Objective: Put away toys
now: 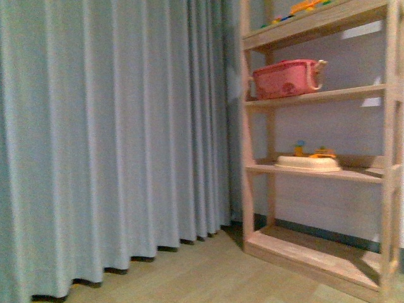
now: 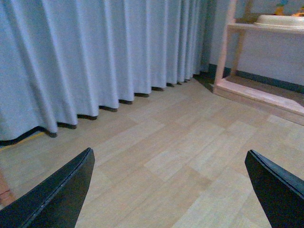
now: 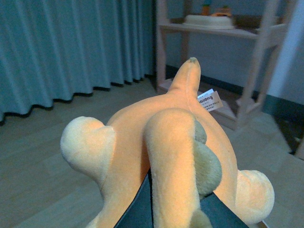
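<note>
1. My right claw point(image 3: 183, 211) is clenched on the plush toy point(image 3: 137, 142). In the right wrist view its dark fingers point(image 3: 142, 206) show only low down, sunk under the orange body. I judge the soft filling lets the grip bite deep, which is why so little of the claw shows.
2. The plush toy is off the floor point(image 2: 180, 152), held out ahead of my wrist. Its pointed end faces the wooden shelf unit point(image 1: 252, 170), its pale rounded limbs stick out to either side, and a white tag point(image 3: 210, 100) stands out near the far end. Held this way, it leads towards where I take it to belong.
3. My left claw point(image 2: 168, 190) is released. Its two dark fingers point(image 2: 61, 194) stand wide apart with only bare floor between them. It carries nothing, and I judge it is simply kept out of the way.
4. The front view shows neither arm. It shows the grey curtain point(image 1: 113, 139) filling the left side and the shelf unit on the right.
5. On the shelves sit a pink basket point(image 1: 285, 78) and, one shelf lower, a white tray point(image 1: 308, 163) with small bright pieces on it. More coloured things are on the top shelf, too blurred to name.
6. The shelf unit is well apart from the toy, so putting it away is not yet done. The basket looks the likelier home, though that is my guess.
</note>
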You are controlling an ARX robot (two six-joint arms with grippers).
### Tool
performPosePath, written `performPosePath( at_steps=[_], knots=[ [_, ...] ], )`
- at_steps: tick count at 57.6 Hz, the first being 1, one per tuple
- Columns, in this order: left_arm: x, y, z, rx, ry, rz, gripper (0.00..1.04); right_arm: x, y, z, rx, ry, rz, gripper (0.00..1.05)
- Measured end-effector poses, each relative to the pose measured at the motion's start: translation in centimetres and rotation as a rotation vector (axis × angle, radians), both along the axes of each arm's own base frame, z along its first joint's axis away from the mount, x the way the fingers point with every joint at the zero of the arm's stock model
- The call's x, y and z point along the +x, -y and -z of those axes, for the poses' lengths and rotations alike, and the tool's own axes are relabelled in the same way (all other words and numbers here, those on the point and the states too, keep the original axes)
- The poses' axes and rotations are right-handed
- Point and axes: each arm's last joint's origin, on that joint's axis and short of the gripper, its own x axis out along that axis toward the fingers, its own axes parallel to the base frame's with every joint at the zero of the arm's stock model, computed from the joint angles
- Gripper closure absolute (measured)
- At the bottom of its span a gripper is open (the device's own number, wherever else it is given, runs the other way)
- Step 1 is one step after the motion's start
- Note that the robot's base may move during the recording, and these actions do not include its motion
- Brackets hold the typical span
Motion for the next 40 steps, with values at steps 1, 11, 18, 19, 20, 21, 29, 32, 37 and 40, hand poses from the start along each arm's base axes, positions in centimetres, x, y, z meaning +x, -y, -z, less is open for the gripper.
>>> performPosePath(
  at_steps=[1,11,18,19,20,21,29,32,37,40],
  knots=[
    [0.00,0.00,0.00,0.000,0.000,0.000,0.06,0.00,0.00,-0.01,0.000,0.000,0.000,0.98],
    [0.00,0.00,0.00,0.000,0.000,0.000,0.06,0.00,0.00,0.01,0.000,-0.001,-0.001,0.98],
    [0.00,0.00,0.00,0.000,0.000,-0.001,0.06,0.00,0.00,-0.01,0.000,0.000,0.000,0.98],
    [0.00,0.00,0.00,0.000,0.000,0.000,0.06,0.00,0.00,-0.01,0.000,0.000,0.000,0.98],
    [0.00,0.00,0.00,0.000,0.000,0.000,0.06,0.00,0.00,-0.01,0.000,0.000,0.000,0.98],
    [0.00,0.00,0.00,0.000,0.000,0.001,0.06,0.00,0.00,0.01,0.000,-0.001,0.000,0.98],
    [0.00,0.00,0.00,0.000,0.000,0.001,0.06,0.00,0.00,-0.01,0.000,0.000,0.000,0.98],
    [0.00,0.02,0.01,0.000,-0.001,0.003,0.06,0.00,0.02,0.00,0.000,0.000,0.003,0.98],
    [0.00,0.02,0.01,0.000,-0.001,0.005,0.06,0.00,0.05,-0.01,0.000,0.000,0.013,0.98],
    [0.00,0.01,0.01,0.000,-0.001,0.001,0.06,0.00,0.03,-0.01,0.000,0.000,0.008,0.98]
  ],
)
